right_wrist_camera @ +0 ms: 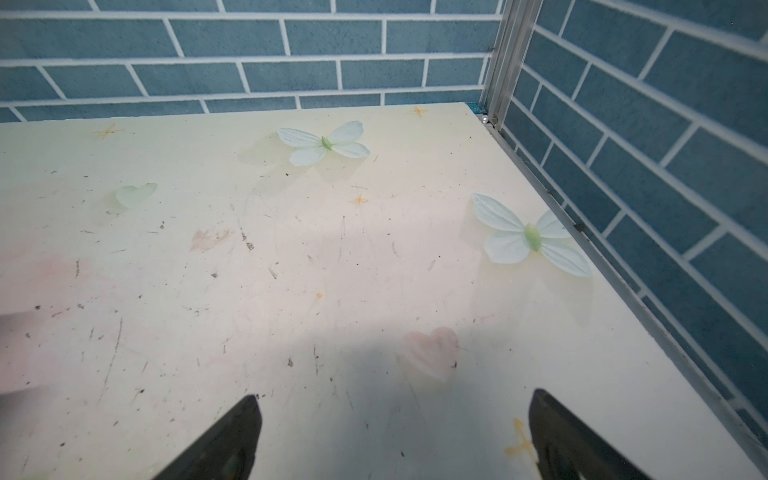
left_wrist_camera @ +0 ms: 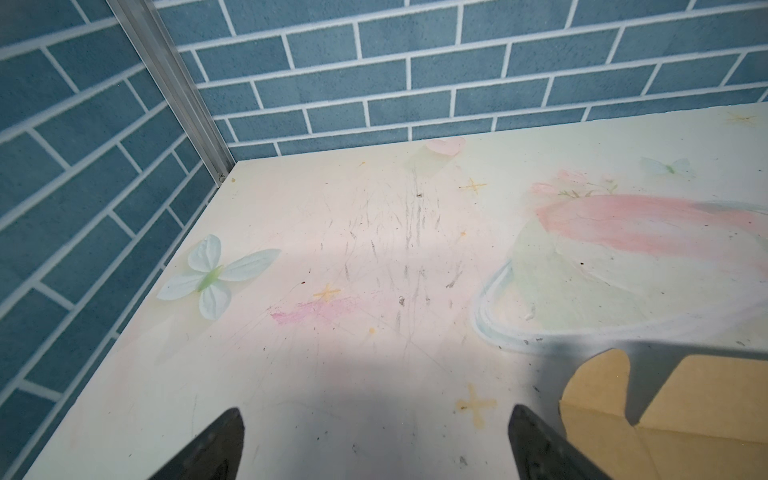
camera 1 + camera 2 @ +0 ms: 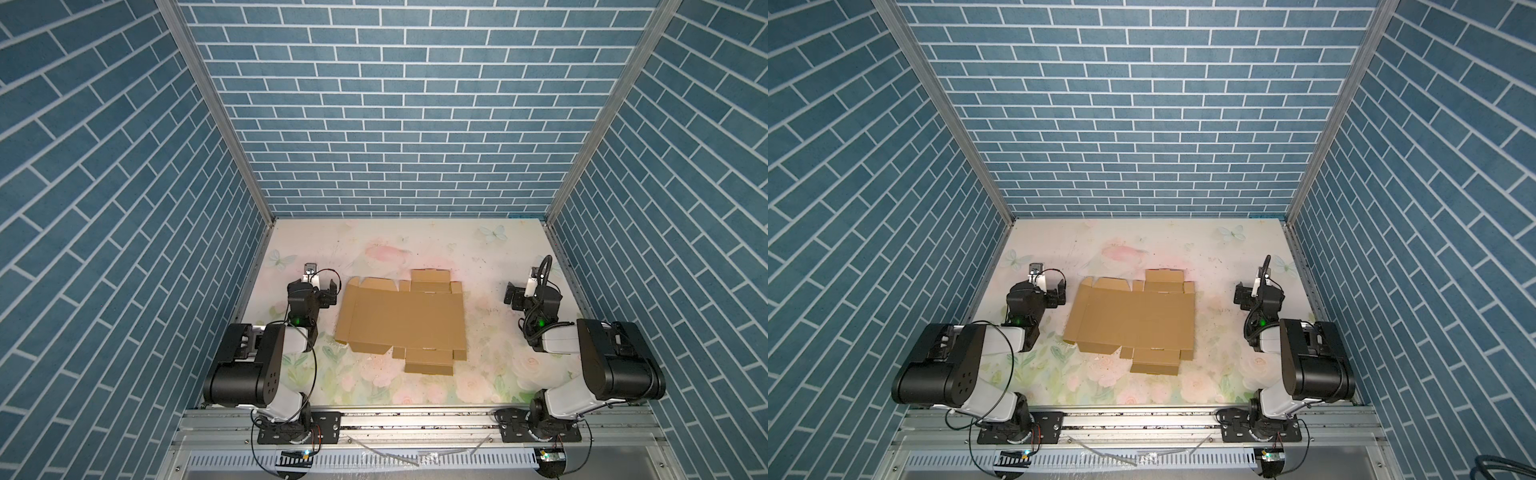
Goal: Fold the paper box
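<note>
Flanking the paper box [image 3: 401, 318], left pincer [image 2: 376, 411] and right pincer [image 1: 395, 395] gape empty; only left wrist glimpses it.

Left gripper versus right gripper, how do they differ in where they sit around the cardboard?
The left gripper sits close beside the paper box; the right gripper stands farther off, bare table between. The left wrist view catches a corner of the box by the left gripper; the right gripper's view shows only table. Both are open, empty and touching no cardboard.
</note>
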Controlling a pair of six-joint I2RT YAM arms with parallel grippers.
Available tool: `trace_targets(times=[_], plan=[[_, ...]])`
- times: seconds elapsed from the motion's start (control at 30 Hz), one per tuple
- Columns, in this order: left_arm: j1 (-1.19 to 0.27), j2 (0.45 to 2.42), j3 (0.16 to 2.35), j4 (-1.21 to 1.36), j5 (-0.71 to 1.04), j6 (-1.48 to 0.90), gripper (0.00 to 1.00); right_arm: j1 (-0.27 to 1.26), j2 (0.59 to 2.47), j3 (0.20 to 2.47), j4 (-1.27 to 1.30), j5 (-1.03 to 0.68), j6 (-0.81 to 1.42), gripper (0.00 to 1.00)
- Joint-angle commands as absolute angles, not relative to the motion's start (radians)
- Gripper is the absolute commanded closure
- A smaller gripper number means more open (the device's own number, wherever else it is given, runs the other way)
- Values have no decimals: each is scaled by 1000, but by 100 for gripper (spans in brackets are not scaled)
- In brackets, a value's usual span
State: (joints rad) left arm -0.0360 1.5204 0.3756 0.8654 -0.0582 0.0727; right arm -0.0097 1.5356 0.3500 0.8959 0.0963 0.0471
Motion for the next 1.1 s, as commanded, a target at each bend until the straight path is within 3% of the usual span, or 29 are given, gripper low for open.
trace_targets(times=[0.0,0.77,0.83,0.9,0.97,1.07], plan=[[-35,1526,390,855,-55,82,0,-14,1541,380,891,87,38,1],[-35,1504,379,857,-48,83,1,-20,1542,384,882,84,46,1],[-35,1449,407,762,-109,62,0,-20,1537,382,885,91,42,1],[-35,1366,509,507,-216,1,0,-20,1501,412,807,102,44,1],[-34,1309,641,213,-317,-91,1,-17,1444,483,626,115,49,1],[-21,1276,785,-28,-295,-245,0,-18,1387,687,189,184,100,1]])
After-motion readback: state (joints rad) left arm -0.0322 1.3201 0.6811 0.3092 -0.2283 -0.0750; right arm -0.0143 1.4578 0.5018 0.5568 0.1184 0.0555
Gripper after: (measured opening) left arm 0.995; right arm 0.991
